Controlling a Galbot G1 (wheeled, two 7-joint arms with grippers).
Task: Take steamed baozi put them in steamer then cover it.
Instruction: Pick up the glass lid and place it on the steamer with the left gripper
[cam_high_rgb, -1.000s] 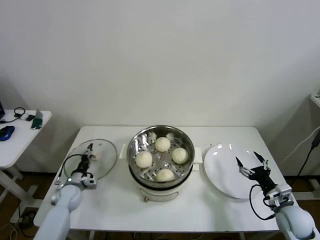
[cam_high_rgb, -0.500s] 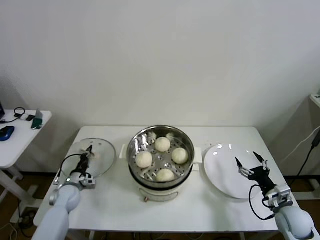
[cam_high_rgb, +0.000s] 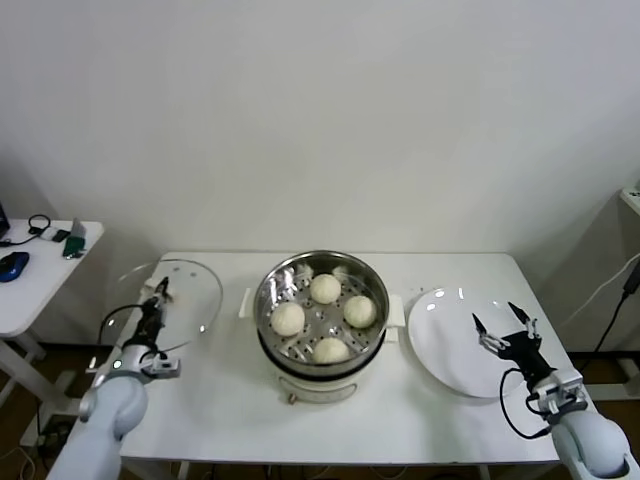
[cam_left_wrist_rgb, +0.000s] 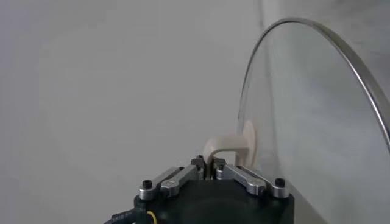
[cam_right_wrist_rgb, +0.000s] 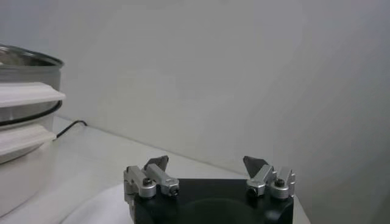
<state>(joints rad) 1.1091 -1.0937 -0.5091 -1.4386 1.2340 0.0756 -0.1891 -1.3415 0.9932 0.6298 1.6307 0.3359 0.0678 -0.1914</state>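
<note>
Head view: the left gripper (cam_high_rgb: 156, 296) was clamped on the handle of the cover (cam_high_rgb: 170, 303), holding it tilted up off the bench (cam_high_rgb: 400, 420) at the left end.

From the left wrist view, the jaws were pinched together on the cream handle (cam_left_wrist_rgb: 226, 146), and the glass disc with its metal rim (cam_left_wrist_rgb: 317, 103) stood nearly on edge beyond them. Four steamed baozi (cam_high_rgb: 324, 288) sat on the perforated tray inside the steamer (cam_high_rgb: 320, 312), which stood uncovered at the middle of the bench, just beside the raised cover. Over at the right end, the right gripper (cam_high_rgb: 505, 331) hung with its fingers spread wide apart above the white plate (cam_high_rgb: 445, 320), gripping nothing. A small side table (cam_high_rgb: 30, 285) stood off to the left.
</note>
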